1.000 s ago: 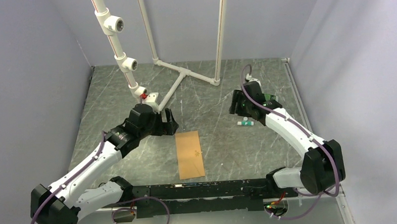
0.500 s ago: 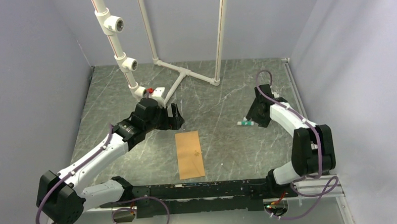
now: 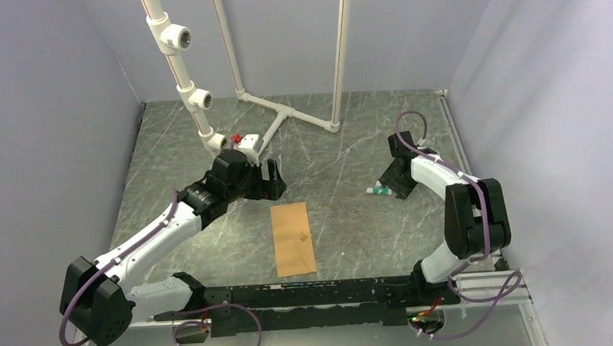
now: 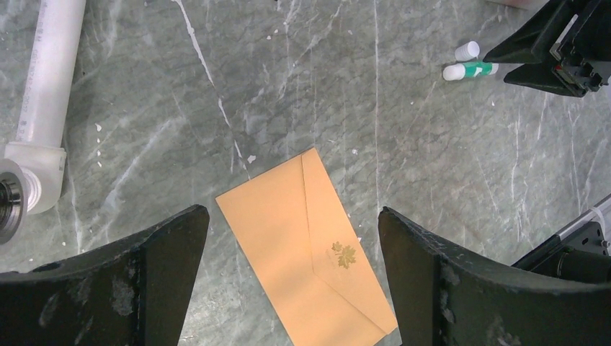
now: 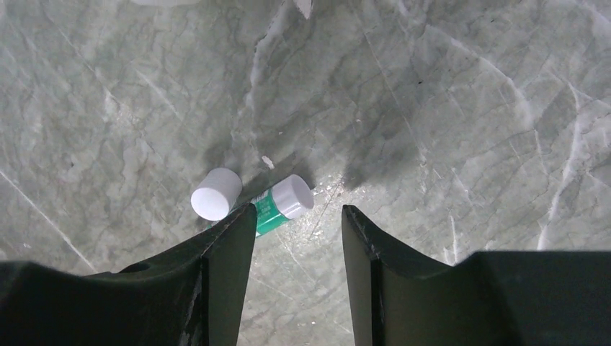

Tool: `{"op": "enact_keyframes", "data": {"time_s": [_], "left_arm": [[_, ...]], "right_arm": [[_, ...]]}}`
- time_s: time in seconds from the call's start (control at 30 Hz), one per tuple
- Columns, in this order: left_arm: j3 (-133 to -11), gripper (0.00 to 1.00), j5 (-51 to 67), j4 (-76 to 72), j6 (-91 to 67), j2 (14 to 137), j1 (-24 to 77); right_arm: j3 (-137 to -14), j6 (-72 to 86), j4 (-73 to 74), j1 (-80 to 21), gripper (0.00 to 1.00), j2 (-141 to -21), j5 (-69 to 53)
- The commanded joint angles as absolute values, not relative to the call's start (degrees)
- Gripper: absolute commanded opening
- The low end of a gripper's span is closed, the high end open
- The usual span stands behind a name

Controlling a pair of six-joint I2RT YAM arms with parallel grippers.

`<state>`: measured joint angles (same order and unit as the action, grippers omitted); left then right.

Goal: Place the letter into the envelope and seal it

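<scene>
The kraft-brown envelope [image 3: 293, 237] lies flat on the table, flap closed with a gold leaf sticker; it also shows in the left wrist view [image 4: 310, 245]. The letter is not in view. My left gripper [image 3: 271, 180] is open and empty, above the table just beyond the envelope's far end [image 4: 292, 216]. My right gripper [image 3: 390, 185] is open and empty, low over the table beside a green-and-white glue stick [image 5: 282, 202] and its loose white cap [image 5: 215, 193].
A white PVC pipe frame [image 3: 285, 111] stands at the back of the marble table, with a pipe arm and fittings [image 3: 193, 96] at the back left. The pipe's end [image 4: 32, 144] shows left of my left gripper. The glue stick [image 3: 379, 191] lies right of centre.
My left gripper has moved a little farther back and right, away from the envelope. My right arm has folded in, bringing its gripper down beside the glue stick.
</scene>
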<state>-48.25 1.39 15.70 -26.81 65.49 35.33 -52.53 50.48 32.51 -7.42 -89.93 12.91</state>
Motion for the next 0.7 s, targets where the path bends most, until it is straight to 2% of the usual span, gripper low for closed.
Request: {"op": "enact_keyframes", "data": {"time_s": [0.0, 0.23, 0.47, 0.67], "left_arm": [[-51.30, 0.93, 1.10, 14.19, -24.91, 65.64, 35.16], [-52.24, 0.93, 0.13, 15.73, -24.87, 66.24, 35.16], [-52.23, 0.93, 0.17, 15.83, -24.97, 66.42, 35.07], [-52.30, 0.93, 0.16, 16.08, -25.13, 66.54, 35.07]], "right_arm": [[-54.32, 53.48, 31.49, -7.29, 0.51, -90.22, 16.14], [-54.84, 53.87, 31.12, -7.29, 0.50, -93.82, 12.77], [-53.58, 54.62, 31.48, -7.45, 0.51, -92.53, 12.10], [-52.95, 47.54, 31.97, -8.51, 0.52, -87.29, 13.60]]}}
